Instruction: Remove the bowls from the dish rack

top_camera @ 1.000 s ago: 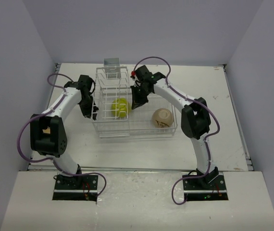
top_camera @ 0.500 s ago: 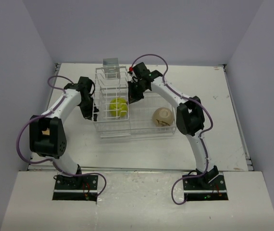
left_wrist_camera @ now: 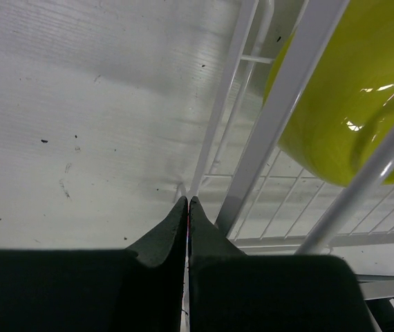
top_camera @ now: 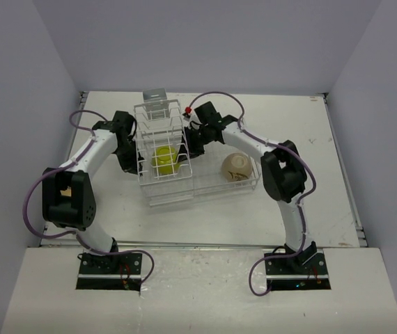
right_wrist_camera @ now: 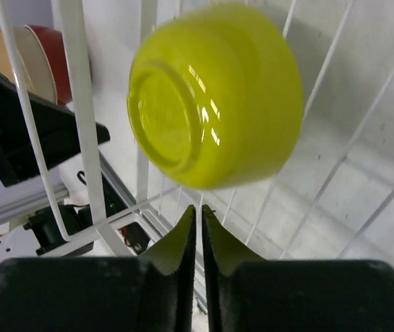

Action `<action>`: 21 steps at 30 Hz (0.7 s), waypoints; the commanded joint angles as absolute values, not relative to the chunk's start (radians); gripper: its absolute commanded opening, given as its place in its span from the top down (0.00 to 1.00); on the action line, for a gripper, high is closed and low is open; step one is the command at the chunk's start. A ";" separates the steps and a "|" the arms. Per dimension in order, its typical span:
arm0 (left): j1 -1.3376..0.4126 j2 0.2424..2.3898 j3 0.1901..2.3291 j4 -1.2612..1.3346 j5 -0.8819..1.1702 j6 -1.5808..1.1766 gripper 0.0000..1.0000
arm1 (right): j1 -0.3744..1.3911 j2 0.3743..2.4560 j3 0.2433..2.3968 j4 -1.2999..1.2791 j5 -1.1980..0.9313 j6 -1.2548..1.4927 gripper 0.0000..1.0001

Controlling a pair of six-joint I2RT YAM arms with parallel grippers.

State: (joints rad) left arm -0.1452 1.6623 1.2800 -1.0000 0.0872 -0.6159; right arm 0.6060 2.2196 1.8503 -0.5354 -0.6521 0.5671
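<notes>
The white wire dish rack (top_camera: 205, 188) sits mid-table, skewed, with its left end raised. A yellow bowl (top_camera: 164, 158) lies inside its left basket section, and a tan bowl (top_camera: 236, 168) lies in its right part. My left gripper (top_camera: 134, 161) is at the rack's left side, and in the left wrist view it (left_wrist_camera: 188, 199) is shut on a thin rack wire (left_wrist_camera: 214, 131) next to the yellow bowl (left_wrist_camera: 349, 90). My right gripper (top_camera: 188, 142) is at the basket's right wall. In the right wrist view it (right_wrist_camera: 198, 207) is slightly open just below the yellow bowl (right_wrist_camera: 218, 97).
A small grey box (top_camera: 155, 95) sits at the rack's far end. The white table (top_camera: 310, 139) is walled on three sides, with raised edges left and right. Both arm bases stand at the near edge.
The rack has turned a little, its basket end swinging toward the front and carrying the yellow bowl left. My right gripper has moved left and slightly toward the front. The left gripper has barely moved.
</notes>
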 commanded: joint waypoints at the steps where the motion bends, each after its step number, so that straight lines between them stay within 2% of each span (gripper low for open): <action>1: -0.166 1.628 1.269 -0.930 0.164 -0.617 1.00 | 0.640 2.019 1.745 -0.500 -0.553 0.538 0.88; 3: -0.166 1.632 1.263 -0.916 0.170 -0.618 1.00 | 0.629 1.990 1.721 -0.508 -0.525 0.531 0.82; 4: -0.166 1.641 1.264 -0.914 0.172 -0.620 1.00 | 0.626 1.973 1.710 -0.509 -0.520 0.532 0.75; 6: -0.166 1.651 1.269 -0.908 0.175 -0.621 1.00 | 0.618 1.968 1.723 -0.520 -0.526 0.537 0.71; 7: -0.166 1.658 1.272 -0.905 0.176 -0.621 1.00 | 0.615 1.974 1.732 -0.526 -0.532 0.538 0.64; 11: -0.164 1.687 1.308 -0.911 0.175 -0.623 1.00 | 0.598 2.008 1.787 -0.577 -0.511 0.534 0.47; 15: -0.163 1.713 1.347 -0.920 0.178 -0.621 1.00 | 0.575 2.057 1.807 -0.581 -0.554 0.549 0.44; 17: -0.163 1.721 1.368 -0.928 0.172 -0.618 1.00 | 0.571 2.077 1.815 -0.589 -0.552 0.548 0.46; 20: -0.160 1.740 1.387 -0.931 0.172 -0.615 1.00 | 0.566 2.092 1.815 -0.592 -0.537 0.546 0.67; 21: -0.158 1.750 1.388 -0.930 0.176 -0.614 1.00 | 0.566 2.098 1.818 -0.595 -0.535 0.545 0.85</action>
State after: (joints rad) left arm -0.1452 1.7317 1.3434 -0.9623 0.1120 -0.6159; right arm 0.5697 2.0857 1.7817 -0.5789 -0.5365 0.5526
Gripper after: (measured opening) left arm 0.002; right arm 0.201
